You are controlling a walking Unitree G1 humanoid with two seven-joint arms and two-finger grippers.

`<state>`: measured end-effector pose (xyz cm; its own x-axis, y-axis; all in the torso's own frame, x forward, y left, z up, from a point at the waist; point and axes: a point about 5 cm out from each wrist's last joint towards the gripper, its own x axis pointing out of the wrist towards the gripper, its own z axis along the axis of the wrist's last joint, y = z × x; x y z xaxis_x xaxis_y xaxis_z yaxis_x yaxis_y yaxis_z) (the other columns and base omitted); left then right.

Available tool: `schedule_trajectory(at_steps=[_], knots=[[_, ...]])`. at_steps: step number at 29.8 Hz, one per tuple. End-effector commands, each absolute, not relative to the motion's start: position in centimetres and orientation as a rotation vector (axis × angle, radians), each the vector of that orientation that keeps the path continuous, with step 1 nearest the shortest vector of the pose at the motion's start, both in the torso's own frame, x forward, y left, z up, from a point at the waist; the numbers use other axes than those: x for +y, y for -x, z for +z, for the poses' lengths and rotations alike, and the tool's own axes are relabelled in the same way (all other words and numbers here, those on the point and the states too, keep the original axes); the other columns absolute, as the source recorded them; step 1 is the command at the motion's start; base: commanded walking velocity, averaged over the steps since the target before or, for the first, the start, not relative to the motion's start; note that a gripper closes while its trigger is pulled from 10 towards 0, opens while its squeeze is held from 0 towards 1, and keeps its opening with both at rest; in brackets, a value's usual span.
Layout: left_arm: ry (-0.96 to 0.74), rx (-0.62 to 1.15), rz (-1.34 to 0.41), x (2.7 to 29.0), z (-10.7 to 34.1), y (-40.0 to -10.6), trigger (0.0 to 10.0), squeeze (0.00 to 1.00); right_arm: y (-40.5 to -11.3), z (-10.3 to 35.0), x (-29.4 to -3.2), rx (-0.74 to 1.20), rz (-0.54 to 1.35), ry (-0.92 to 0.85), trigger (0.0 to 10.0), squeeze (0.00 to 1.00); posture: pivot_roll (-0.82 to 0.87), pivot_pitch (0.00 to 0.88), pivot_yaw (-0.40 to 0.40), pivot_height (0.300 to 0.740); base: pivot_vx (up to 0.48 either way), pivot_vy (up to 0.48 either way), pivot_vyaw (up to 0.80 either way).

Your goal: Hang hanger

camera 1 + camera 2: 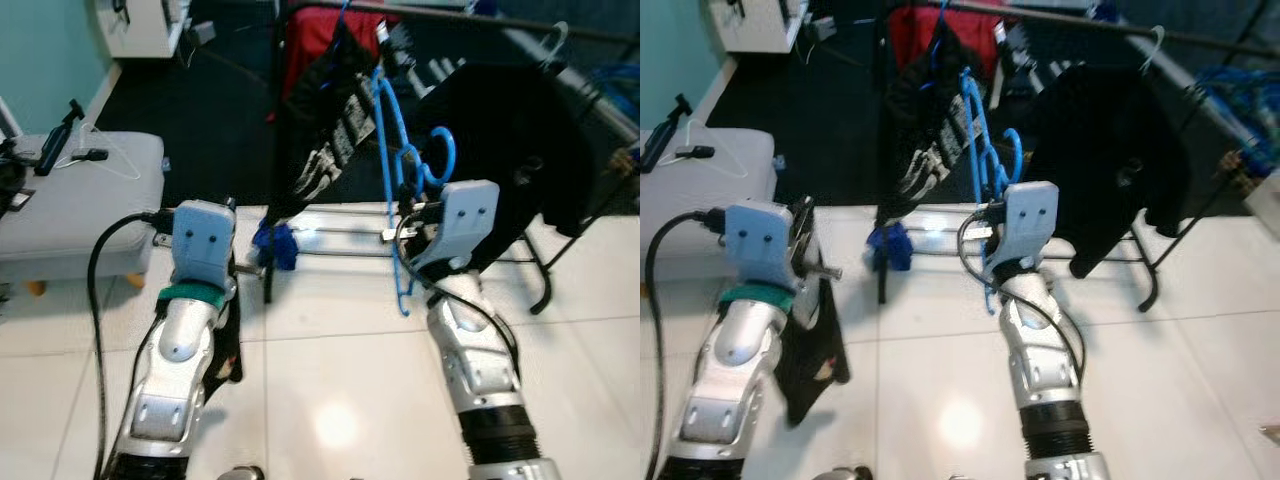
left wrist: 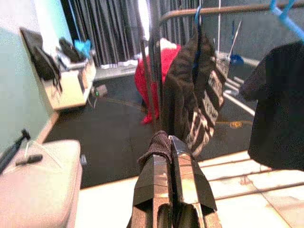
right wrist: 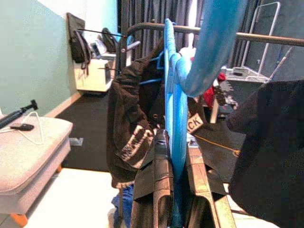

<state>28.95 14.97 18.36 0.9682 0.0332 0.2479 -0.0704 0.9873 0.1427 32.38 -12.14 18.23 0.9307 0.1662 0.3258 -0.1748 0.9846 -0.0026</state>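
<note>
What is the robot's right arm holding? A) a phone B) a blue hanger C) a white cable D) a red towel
B: the right gripper has its jaws shut around a blue hanger, whose hook curls up just above the wrist in the eye views, in front of the dark clothes on the rail.

2 grippers, left (image 2: 169,156) and right (image 3: 173,156); 1 held blue hanger (image 1: 392,150); 1 rail (image 3: 228,33); 3 hung garments; 1 bench (image 1: 80,200).
</note>
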Motion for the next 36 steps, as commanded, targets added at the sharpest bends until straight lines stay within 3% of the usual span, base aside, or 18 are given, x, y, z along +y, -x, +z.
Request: schedule_trajectory(at_steps=[1,9,16,26,31,36], knots=[[-0.121,-0.228,0.088,15.3,18.6,-29.1,10.0,0.0,-32.6,17.9,-12.0,-0.314,0.184,-0.052,10.0,0.0,0.05,0.041,-0.044,0.74,0.0,0.0,0.0],[-0.287,-0.132,0.147,16.7,15.4,-28.9,10.0,0.0,-33.7,15.6,-11.7,-0.208,0.244,-0.084,10.0,0.0,0.08,0.015,-0.061,0.74,0.0,0.0,0.0],[-0.233,0.004,0.127,16.0,10.8,-27.6,10.0,0.0,-33.0,11.6,-13.8,-0.092,0.166,-0.03,10.0,0.0,0.07,0.004,-0.063,0.74,0.0,0.0,0.0],[-0.109,0.018,0.124,15.9,10.8,-27.7,10.0,0.0,-33.4,10.7,-14.4,-0.067,0.148,-0.033,10.0,0.0,0.11,0.0,-0.115,0.74,0.0,0.0,-0.72],[-0.084,-0.036,0.193,16.8,12.4,-28.0,10.0,0.0,-34.4,11.6,-12.5,-0.098,0.223,-0.043,10.0,0.0,0.17,0.0,-0.166,0.74,0.0,0.0,-0.8],[-0.117,-0.08,0.226,17.1,13.3,-28.0,10.0,0.0,-34.8,12.9,-12.7,-0.143,0.248,-0.044,10.0,0.0,0.19,0.0,-0.139,0.74,0.0,0.0,-0.8]])
